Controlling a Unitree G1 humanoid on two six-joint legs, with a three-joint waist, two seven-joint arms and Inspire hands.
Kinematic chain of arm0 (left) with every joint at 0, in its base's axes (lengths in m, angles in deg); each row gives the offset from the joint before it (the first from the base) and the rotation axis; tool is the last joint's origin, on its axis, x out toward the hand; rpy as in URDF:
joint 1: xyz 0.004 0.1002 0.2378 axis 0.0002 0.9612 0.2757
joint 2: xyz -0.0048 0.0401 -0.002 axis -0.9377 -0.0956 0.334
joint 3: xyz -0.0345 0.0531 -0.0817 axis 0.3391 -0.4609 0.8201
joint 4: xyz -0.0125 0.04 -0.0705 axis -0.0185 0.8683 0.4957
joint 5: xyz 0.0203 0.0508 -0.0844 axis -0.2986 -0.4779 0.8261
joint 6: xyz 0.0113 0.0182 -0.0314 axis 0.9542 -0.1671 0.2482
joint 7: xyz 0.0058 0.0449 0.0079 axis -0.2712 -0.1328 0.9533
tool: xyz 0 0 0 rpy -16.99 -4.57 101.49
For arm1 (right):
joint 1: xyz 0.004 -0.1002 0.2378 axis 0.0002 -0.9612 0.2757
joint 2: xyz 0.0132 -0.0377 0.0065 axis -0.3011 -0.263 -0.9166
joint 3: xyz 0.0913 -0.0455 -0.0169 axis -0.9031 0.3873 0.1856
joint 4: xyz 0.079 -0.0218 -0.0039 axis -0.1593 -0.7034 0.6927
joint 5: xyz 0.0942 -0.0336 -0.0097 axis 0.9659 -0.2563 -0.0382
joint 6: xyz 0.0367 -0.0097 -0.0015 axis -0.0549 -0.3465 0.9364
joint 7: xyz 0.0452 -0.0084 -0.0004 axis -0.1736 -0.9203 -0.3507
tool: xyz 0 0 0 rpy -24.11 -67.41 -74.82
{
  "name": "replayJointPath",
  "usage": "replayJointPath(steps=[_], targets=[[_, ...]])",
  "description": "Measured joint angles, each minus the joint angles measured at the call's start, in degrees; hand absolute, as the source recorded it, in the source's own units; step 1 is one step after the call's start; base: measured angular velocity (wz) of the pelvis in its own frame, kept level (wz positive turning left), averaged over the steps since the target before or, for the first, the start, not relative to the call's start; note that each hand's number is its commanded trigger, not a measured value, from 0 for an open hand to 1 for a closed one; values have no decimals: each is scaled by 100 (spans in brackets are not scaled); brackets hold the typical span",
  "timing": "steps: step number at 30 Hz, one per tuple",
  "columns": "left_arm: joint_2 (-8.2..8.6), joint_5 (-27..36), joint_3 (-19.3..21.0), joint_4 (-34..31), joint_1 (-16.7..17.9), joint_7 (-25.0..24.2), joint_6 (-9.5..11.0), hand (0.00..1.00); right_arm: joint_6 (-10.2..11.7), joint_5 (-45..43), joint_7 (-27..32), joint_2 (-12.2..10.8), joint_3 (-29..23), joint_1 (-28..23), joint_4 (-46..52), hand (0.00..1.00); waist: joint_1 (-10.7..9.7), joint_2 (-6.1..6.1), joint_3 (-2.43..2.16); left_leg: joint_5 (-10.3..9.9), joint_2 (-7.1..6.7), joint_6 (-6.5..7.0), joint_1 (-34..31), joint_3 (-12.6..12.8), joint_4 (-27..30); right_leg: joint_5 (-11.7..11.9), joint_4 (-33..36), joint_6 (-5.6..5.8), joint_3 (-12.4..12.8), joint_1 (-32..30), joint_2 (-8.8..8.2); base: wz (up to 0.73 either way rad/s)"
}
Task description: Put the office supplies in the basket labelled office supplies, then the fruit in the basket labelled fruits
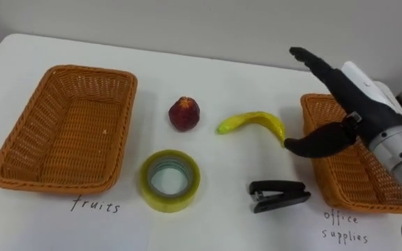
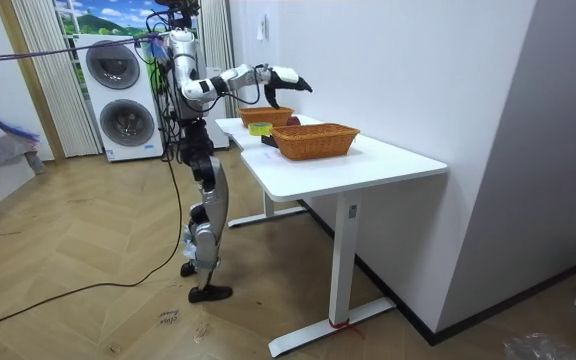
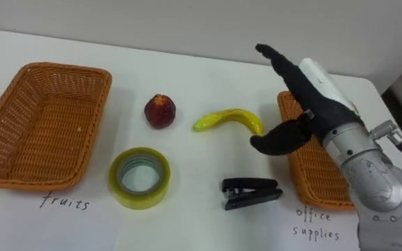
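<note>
Yellow and curved, the plastic banana (image 1: 253, 122) lies on the white worktop (image 1: 222, 230) just to the left of the robot's right hand (image 1: 347, 97). Its long axis runs roughly left to right, and its nearer end points at the thumb's tip, close to it but apparently not touching. The fingers (image 1: 313, 61) are straight and released, holding nothing, and the room view shows the hand raised above the right-hand orange wicker basket (image 1: 347, 178).

This hand looks best placed for the banana. A short reach down and leftward, with the fingers closing across the fruit's narrow width, should meet it. The black stapler (image 1: 278, 195) lies nearer the robot than the thumb. The yellow roll of tape (image 1: 171, 180) and the round red fruit (image 1: 185, 113) lie to the left of the banana. The empty left-hand orange wicker basket (image 1: 117, 132) sits well apart, farthest left.
</note>
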Motion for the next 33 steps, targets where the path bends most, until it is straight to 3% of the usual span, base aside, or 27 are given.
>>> replayJointPath(steps=[5, 13, 29, 33], targets=[[-24, 8, 99, -1, -62, -79, -14, 0, -158, -71, -494, 0, 1, 0, -9, 0, 74, -53, 38, 0, 7, 0, -6, -1, 0, 0, 0, 0, -1, -2, -3, 0], [-49, 6, 103, -1, -159, -97, -18, 0, -273, -447, -1084, 0, 3, 0, -13, 0, 151, -97, 16, 1, 0, 1, -20, -1, -26, 0, 0, 0, 9, -37, 2, 0], [-46, 29, 95, -14, -253, -41, -18, 0, -497, -602, -1661, -14, 83, -84, -101, 0, 281, -88, 20, 2, 8, 3, -14, -6, -35, 1, -5, 1, -7, -28, -48, 0], [-42, 64, 94, -86, -254, -52, -18, 0, -519, -921, -1918, -120, 260, -220, -106, 0, 286, -79, 17, 2, 6, 3, -33, -5, -67, 1, -1, 2, -25, -35, -25, 3]])
